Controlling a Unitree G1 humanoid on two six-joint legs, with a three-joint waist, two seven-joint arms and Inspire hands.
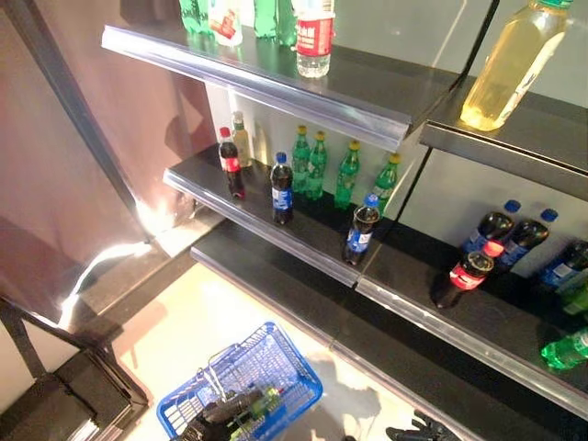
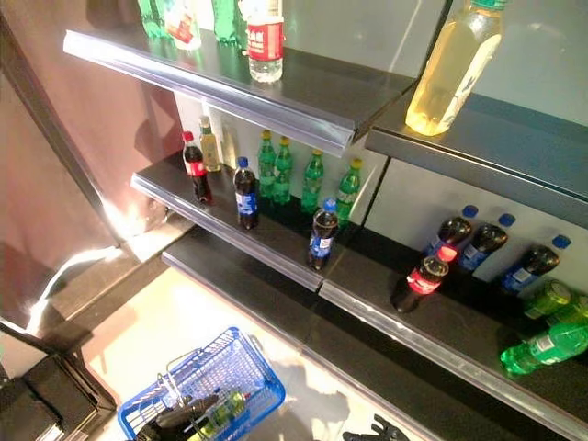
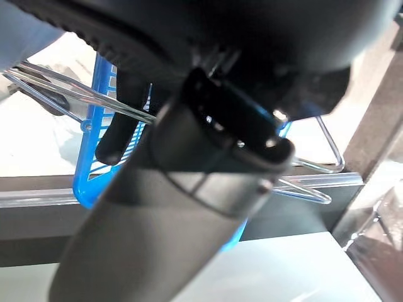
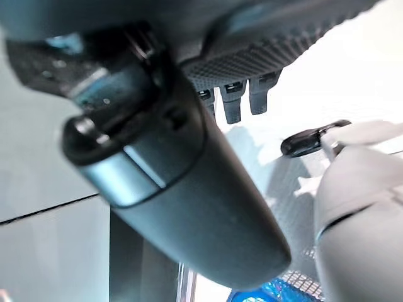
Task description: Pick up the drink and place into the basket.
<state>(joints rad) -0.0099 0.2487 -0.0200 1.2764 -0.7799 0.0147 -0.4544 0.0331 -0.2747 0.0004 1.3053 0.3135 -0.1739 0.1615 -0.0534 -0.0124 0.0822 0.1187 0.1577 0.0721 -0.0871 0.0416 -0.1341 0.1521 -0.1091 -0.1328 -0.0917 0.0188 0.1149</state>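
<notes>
A blue wire basket (image 1: 266, 363) hangs low over the pale floor in front of the shelves. My left hand (image 1: 220, 413) is at its near rim, fingers (image 3: 119, 135) curled round the metal handle (image 3: 75, 94). A green bottle (image 1: 262, 402) lies inside the basket beside that hand. My right hand (image 1: 415, 430) shows at the bottom edge to the right of the basket, its fingers (image 4: 234, 104) relaxed and holding nothing. Cola bottles (image 1: 281, 189) and green soda bottles (image 1: 346, 173) stand on the middle shelf (image 1: 303, 241).
The top shelf (image 1: 276, 87) carries a red-labelled water bottle (image 1: 314, 37) and a yellow drink (image 1: 510, 64). The right-hand shelf section (image 1: 478, 322) holds more cola bottles (image 1: 469, 273) and a lying green bottle (image 1: 565, 349). A dark stand (image 1: 64, 386) is at the lower left.
</notes>
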